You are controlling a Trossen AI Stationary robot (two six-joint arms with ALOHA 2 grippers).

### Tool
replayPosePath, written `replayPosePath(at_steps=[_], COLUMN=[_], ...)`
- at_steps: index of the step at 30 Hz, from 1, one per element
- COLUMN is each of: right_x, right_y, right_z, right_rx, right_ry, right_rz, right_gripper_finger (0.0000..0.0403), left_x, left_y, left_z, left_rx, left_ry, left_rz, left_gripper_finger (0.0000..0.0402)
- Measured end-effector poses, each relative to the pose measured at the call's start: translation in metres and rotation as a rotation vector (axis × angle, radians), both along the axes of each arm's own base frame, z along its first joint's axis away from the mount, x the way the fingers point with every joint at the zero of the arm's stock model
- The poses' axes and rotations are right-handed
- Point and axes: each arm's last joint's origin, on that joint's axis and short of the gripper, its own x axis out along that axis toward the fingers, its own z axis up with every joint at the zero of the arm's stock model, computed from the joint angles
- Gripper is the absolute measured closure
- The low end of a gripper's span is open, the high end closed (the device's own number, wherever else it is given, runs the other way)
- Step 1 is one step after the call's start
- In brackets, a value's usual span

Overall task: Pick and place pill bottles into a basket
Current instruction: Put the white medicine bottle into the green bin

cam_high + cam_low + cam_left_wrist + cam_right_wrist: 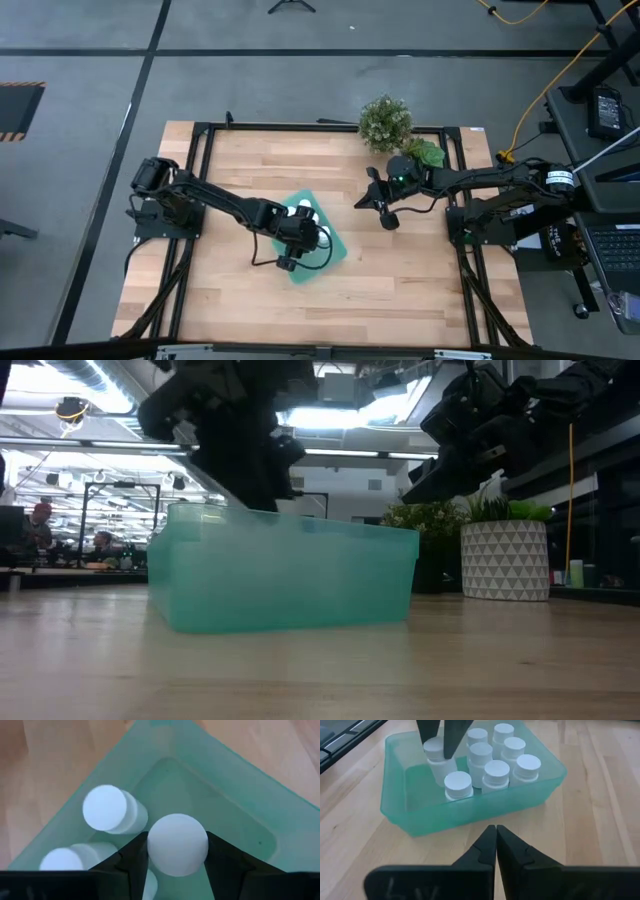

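Eight pill bottles (496, 772) sit in your basket (470, 815), all standing upright, long axes vertical, caps up. They're packed in tight rows toward one end of the basket, touching or just beside each other; the other end shows bare floor. Bottles are small white cylinders, smooth matte plastic, with flat round white caps slightly wider than the necks.

Your basket is translucent teal-green plastic, rectangular with rounded corners, smooth walls flaring out a little to the rim. It sits flat near the middle of the table (400, 280), turned at an angle to the table edges in the high view. Table is pale wood planks with visible grain, dark metal frame round it.

Your left gripper (177, 857) is down inside the basket over the bottle group, its dark fingers (131, 855) clamped on either side of one bottle's cap (177, 844), that bottle upright too. In the right wrist view you see those fingers reaching down at the far corner bottle (436, 755).

Your right gripper (496, 837) hangs above the table, well apart from the basket on its right side, fingers pressed together with nothing between them.

Behind it, at the table's far edge, a white pot (504, 560) with a grey triangle pattern holds a green plant (385, 122)
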Motion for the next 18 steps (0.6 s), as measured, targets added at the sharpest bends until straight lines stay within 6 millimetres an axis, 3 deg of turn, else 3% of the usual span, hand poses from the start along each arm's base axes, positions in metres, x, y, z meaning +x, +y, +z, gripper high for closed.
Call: replayPosePath(at_steps=[18], right_x=[0.0], right_y=[0.0], right_z=[0.0], right_rx=[0.0], right_ry=[-0.002], right_rz=[0.0], right_gripper_finger=[0.0386], left_x=[0.0], left_y=[0.022], left_z=[-0.005], left_rx=[-0.027], left_ry=[0.016], left_rz=[-0.006], left_gripper_finger=[0.0244])
